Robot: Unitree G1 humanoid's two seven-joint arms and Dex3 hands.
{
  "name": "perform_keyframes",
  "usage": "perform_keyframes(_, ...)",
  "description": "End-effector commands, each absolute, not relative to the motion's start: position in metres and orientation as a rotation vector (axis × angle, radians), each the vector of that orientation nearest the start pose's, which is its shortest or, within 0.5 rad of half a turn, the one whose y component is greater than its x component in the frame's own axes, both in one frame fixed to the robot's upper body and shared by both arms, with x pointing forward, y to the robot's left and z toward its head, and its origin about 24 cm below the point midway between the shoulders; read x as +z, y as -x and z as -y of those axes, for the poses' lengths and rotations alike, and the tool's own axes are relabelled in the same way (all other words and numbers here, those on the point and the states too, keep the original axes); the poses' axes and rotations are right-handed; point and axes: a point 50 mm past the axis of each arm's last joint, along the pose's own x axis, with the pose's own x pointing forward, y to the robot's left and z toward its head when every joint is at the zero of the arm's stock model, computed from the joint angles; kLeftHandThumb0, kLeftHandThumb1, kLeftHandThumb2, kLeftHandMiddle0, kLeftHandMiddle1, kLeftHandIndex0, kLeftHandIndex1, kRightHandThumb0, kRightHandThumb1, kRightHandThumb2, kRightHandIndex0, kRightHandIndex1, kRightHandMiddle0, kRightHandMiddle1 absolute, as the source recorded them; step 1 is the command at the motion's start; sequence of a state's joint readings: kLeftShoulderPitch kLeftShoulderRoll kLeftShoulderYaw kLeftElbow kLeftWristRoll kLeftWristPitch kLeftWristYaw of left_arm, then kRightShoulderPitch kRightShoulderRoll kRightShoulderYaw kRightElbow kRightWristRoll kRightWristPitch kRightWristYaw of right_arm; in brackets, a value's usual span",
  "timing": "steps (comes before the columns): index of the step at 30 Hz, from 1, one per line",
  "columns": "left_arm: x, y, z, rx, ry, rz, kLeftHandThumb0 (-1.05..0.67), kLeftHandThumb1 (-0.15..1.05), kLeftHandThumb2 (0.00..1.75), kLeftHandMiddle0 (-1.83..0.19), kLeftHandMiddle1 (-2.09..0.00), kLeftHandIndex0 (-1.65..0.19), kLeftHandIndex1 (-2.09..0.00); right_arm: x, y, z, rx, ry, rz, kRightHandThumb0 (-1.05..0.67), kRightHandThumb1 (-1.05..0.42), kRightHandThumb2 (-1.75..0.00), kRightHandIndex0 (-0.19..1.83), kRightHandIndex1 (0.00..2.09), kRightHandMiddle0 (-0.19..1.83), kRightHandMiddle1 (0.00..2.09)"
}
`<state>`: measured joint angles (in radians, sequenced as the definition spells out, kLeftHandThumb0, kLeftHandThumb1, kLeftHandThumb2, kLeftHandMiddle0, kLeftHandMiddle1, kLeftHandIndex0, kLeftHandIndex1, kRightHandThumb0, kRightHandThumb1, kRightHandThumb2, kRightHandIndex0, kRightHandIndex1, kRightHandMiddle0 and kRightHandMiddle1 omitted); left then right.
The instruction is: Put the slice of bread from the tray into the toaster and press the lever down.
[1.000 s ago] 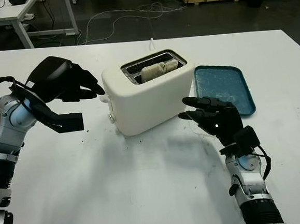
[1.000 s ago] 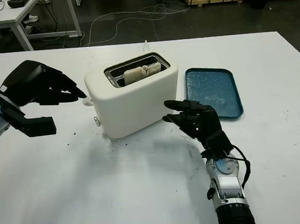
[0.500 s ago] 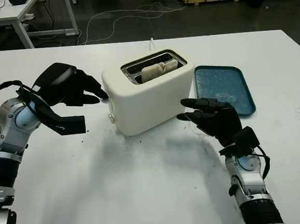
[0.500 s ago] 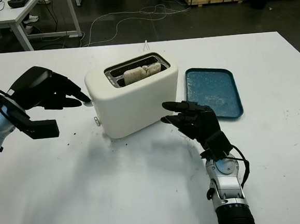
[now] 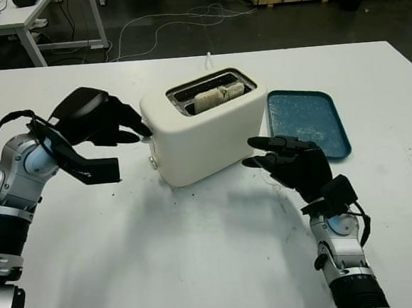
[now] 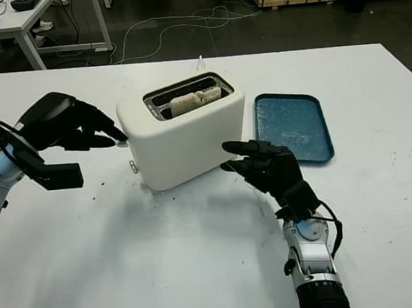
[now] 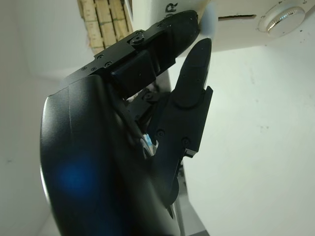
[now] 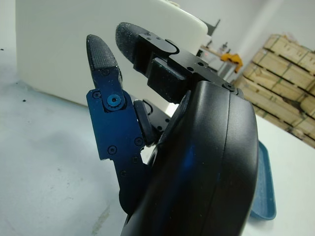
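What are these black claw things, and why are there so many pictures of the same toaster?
Those black things are a robot's two hands. The robot has a camera on its head with two eyes, so two pictures look down at the white table from nearly the same spot. The other two pictures come from small cameras on its wrists, very close to each hand, so they look tilted and odd.

On the table stands a white toaster with a slice of bread already sitting in its slot. Next to it lies a blue tray.

The left hand is at the toaster's end, with its fingertips on the white lever there. A round knob sits near the lever. The right hand is open, holding nothing, just in front of the toaster's side.
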<state>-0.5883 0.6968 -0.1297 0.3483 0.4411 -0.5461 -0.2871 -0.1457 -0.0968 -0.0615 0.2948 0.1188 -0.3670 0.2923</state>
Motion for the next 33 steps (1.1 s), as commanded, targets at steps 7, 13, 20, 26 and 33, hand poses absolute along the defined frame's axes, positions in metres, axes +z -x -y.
perform_keyframes(7,0.1835,-0.3309,-0.2016,-0.463,-1.263,0.518,-0.25,0.90,0.00,-0.91,-1.36,-1.27,0.00,0.0503,-0.2735,0.1657,0.240,0.003,0.238,-0.44,-0.86,0.00,1.23,0.14,1.11,0.00)
perform_keyframes(13,0.1821,-0.3331,-0.2059,-0.448,-1.276,0.511,-0.28,0.90,0.00,-0.87,-1.50,-1.29,-0.01,0.0489,-0.2736,0.1654,0.247,0.001,0.239,-0.44,-0.86,0.00,1.23,0.14,1.11,0.00)
perform_keyframes(20,0.1796,-0.3342,-0.2066,-0.444,-1.276,0.514,-0.28,0.89,0.00,-0.87,-1.52,-1.29,-0.01,0.0481,-0.2733,0.1648,0.245,0.004,0.235,-0.44,-0.87,0.00,1.23,0.13,1.11,0.00)
perform_keyframes(26,0.1787,-0.3350,-0.2055,-0.452,-1.281,0.503,-0.28,0.90,0.00,-0.89,-1.44,-1.28,0.00,0.0479,-0.2733,0.1651,0.245,0.004,0.232,-0.45,-0.87,0.00,1.23,0.13,1.11,0.00)
perform_keyframes(33,0.1777,-0.3351,-0.2046,-0.455,-1.278,0.490,-0.27,0.90,0.00,-0.89,-1.42,-1.27,0.00,0.0480,-0.2736,0.1654,0.248,0.007,0.239,-0.44,-0.87,0.00,1.23,0.13,1.11,0.00)
